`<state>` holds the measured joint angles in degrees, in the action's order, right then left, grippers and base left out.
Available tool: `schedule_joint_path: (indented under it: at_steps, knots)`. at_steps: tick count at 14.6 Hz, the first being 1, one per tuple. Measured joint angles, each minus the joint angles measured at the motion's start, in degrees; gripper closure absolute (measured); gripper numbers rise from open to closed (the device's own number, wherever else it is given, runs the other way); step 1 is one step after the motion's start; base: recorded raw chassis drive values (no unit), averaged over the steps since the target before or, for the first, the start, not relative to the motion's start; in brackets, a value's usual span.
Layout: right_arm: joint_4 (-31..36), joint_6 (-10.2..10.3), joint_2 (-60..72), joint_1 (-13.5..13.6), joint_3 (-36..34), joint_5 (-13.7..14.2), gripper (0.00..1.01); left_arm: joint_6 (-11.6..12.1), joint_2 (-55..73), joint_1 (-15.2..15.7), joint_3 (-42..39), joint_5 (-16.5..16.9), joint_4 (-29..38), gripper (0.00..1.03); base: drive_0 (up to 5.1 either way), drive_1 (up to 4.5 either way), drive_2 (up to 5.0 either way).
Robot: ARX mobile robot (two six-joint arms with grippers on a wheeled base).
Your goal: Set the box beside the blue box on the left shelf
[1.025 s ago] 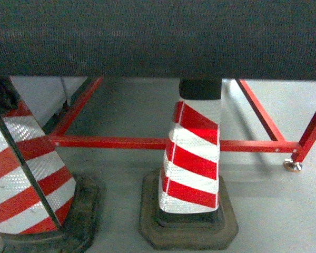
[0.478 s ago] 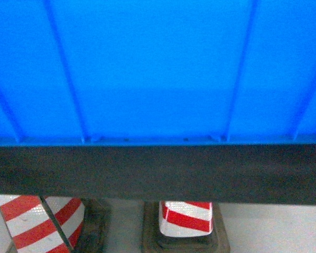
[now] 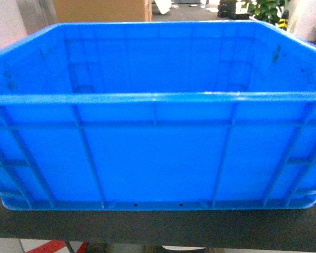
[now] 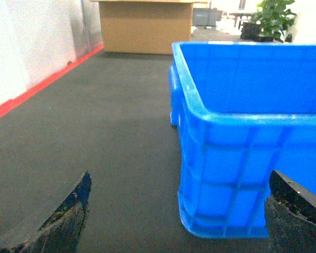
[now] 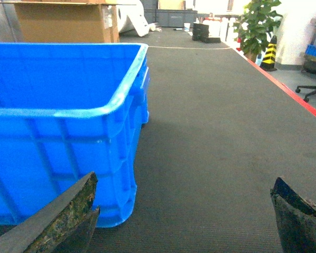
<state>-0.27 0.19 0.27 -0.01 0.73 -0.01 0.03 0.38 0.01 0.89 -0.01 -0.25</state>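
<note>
The box, a large bright-blue ribbed crate, stands empty on a dark matted table top and fills the head view. In the left wrist view my left gripper is open, low over the mat, with the box's near left corner between its fingers, not touched. My right gripper is open too, and the box's near right corner stands just inside its left finger. No gripper shows in the head view. The left shelf and the other blue box are out of view.
A red edge strip runs along the mat's left side and right side. A cardboard box stands at the far end. A potted plant, a striped cone and an office chair lie beyond on the right.
The head view has risen from under the table, where red-white cones and a red frame showed, up past the box's wall to look over its rim.
</note>
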Motion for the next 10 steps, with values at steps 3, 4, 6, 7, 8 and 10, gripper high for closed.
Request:
schedule_joint_path:
  at_steps: [3, 4, 6, 7, 8, 10]
  knots:
    - [0.20, -0.04, 0.00, 0.00, 0.00, -0.02, 0.03, -0.02, 0.00, 0.00, 0.00, -0.04, 0.20, 0.05, 0.0, 0.00, 0.0]
    - [0.33, -0.02, 0.00, 0.00, 0.00, -0.02, 0.03, 0.00, 0.00, 0.00, 0.02, 0.00, 0.46, 0.05, 0.0, 0.00, 0.0]
    - [-0.07, -0.02, 0.00, 0.00, 0.00, -0.02, 0.03, -0.02, 0.00, 0.00, 0.00, -0.02, 0.13, 0.05, 0.0, 0.00, 0.0]
    - [-0.04, -0.02, 0.00, 0.00, 0.00, 0.00, 0.03, -0.02, 0.00, 0.00, 0.00, -0.04, -0.02, 0.05, 0.0, 0.00, 0.0]
    - [-0.02, -0.02, 0.00, 0.00, 0.00, 0.00, 0.03, -0.02, 0.00, 0.00, 0.00, -0.02, -0.02, 0.05, 0.0, 0.00, 0.0]
    - [-0.04, -0.02, 0.00, 0.00, 0.00, 0.00, 0.03, -0.02, 0.00, 0.00, 0.00, -0.02, 0.00, 0.05, 0.0, 0.00, 0.0]
